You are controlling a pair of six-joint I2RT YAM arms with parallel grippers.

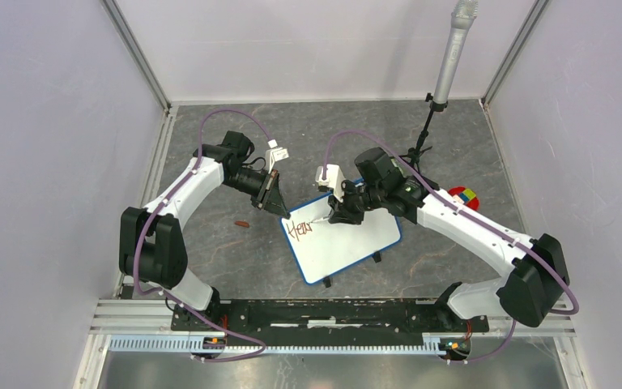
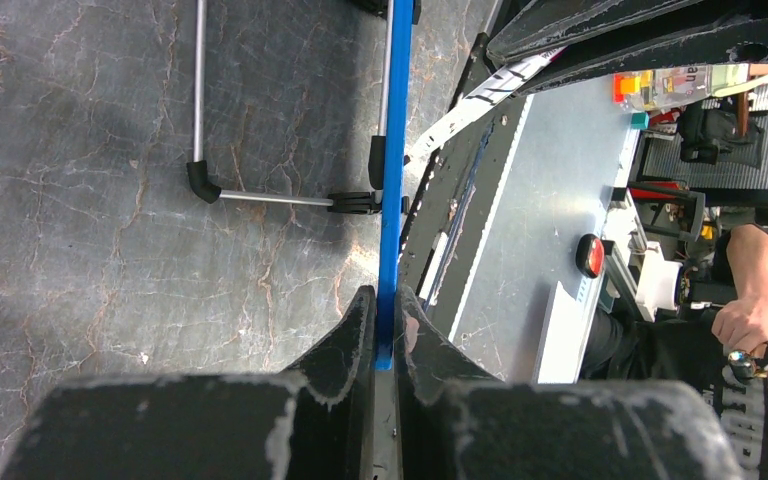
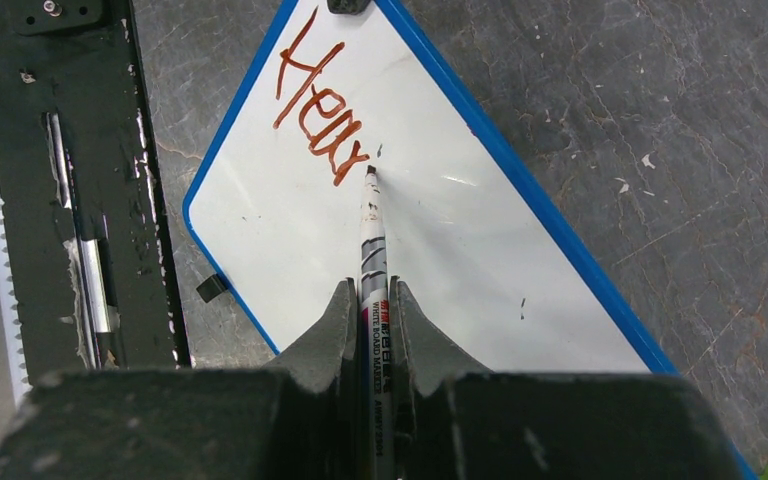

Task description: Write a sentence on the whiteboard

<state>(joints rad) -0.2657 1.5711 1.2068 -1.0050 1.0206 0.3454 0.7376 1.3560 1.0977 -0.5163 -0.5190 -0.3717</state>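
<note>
While left fingers clamp whiteboard, marker in right fingers, tip at sentence

You can pass left of the board over bare desk, where only a small brown piece lies. On the right, a coloured cube and the mic stand behind it block the way.

Marker tip on whiteboard

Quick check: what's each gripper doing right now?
Left gripper: closed on the whiteboard by its blue frame edge.
Right gripper: closed on the marker.
</note>
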